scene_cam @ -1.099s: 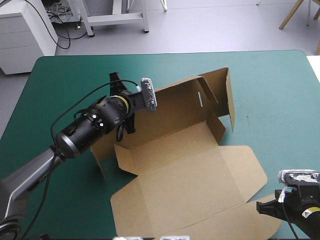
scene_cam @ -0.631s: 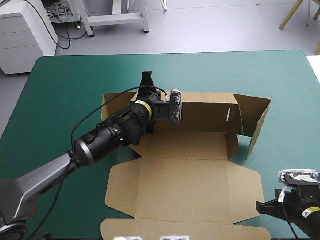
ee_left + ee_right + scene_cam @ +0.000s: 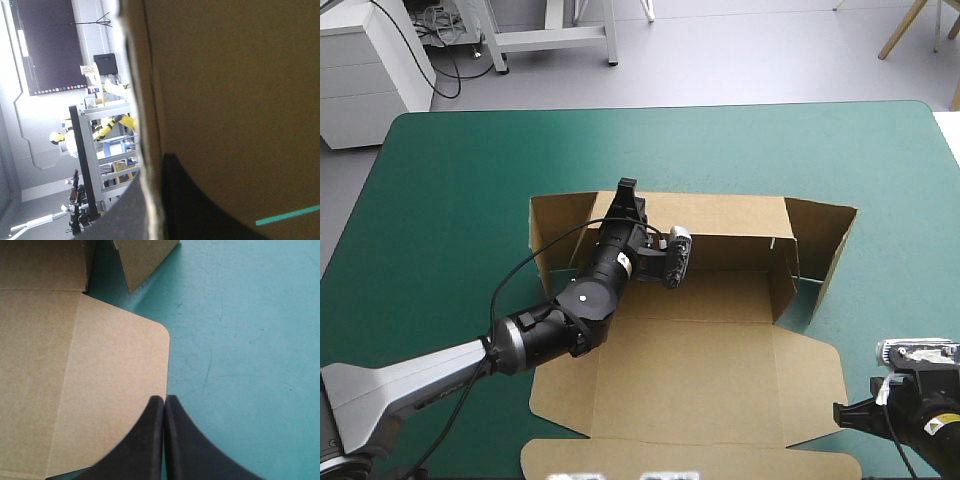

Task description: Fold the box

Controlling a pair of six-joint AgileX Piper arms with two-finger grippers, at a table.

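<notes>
Left end effector [image 3: 627, 196] pinches the top edge of the raised rear wall of the brown box [image 3: 690, 370], mid-table [image 3: 450, 180]. The right end effector [image 3: 164, 401] sits closed beside a flat flap. We judge the board light, stiff and easily creased, best gripped at wall edges.

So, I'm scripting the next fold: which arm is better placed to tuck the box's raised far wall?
Left, probably. The left gripper is shut on the far wall of the box, board edge between its fingers. The right gripper is shut, empty, by a flat side flap, away from that wall.
</notes>
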